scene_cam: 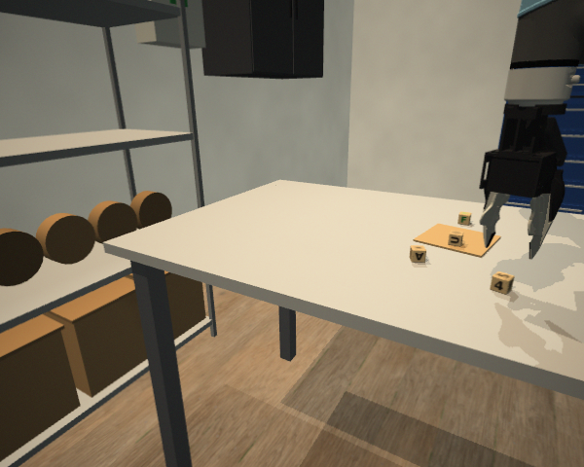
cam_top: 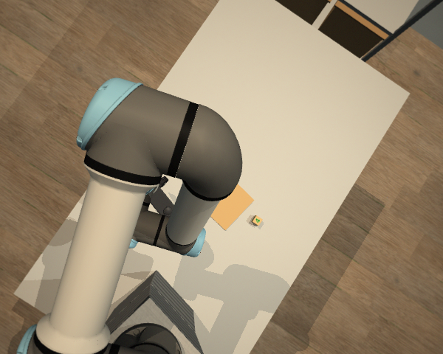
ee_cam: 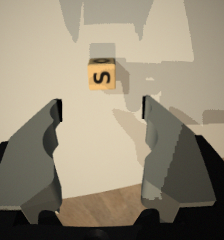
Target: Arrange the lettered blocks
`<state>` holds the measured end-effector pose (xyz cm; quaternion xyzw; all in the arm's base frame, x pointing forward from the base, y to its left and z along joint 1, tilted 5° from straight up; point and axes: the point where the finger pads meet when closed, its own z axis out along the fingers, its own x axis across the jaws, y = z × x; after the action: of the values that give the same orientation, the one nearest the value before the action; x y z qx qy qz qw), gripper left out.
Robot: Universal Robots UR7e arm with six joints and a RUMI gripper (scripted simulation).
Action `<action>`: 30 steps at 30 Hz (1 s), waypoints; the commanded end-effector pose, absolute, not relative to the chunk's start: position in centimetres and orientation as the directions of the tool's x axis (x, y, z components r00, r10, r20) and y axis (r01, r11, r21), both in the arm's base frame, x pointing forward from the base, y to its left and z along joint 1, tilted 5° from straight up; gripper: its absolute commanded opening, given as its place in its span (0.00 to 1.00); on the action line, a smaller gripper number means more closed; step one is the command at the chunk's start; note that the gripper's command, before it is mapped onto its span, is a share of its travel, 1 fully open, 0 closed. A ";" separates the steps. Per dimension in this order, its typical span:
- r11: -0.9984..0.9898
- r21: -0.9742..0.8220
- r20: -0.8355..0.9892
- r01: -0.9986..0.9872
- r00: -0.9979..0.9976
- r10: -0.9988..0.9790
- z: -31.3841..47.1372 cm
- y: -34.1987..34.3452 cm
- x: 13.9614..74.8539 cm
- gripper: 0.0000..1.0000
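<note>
At twelve o'clock in the wrist view, slightly toward eleven, the S-topped block (scene_cam: 501, 282) (ee_cam: 101, 75) lies on the table (scene_cam: 302, 221) (ee_cam: 99, 165) beyond the fingertips of the gripper (scene_cam: 508, 251) (ee_cam: 101, 98). Its fingers stand partly open, holding nothing, their gap looking wider than the block.

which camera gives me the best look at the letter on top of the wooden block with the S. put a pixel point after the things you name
The wrist view: it looks down on the small tan cube-shaped block (scene_cam: 501, 282) (ee_cam: 102, 76), so the S on top reads large and clear. The exterior view shows the S only at a steep slant, above a black 4 on one side. In the top view I can't find the block.
</note>
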<state>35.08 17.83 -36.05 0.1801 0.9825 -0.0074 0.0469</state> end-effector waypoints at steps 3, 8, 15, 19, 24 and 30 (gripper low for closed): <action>0.935 0.003 -0.096 0.355 -0.931 0.353 -36.8 17.8 35.2 0.37; 0.935 0.003 -0.096 0.355 -0.931 0.353 -37.6 17.8 35.3 0.37; 0.935 0.003 -0.096 0.355 -0.931 0.353 -38.5 17.8 35.4 0.37; 0.935 0.003 -0.096 0.355 -0.931 0.353 -38.7 17.8 35.4 0.37; 0.935 0.003 -0.096 0.355 -0.931 0.353 -39.1 17.7 35.4 0.37; 0.935 0.003 -0.096 0.355 -0.931 0.353 -39.3 17.7 35.4 0.37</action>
<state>35.37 17.73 -39.20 0.1801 0.9825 -0.0073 0.0469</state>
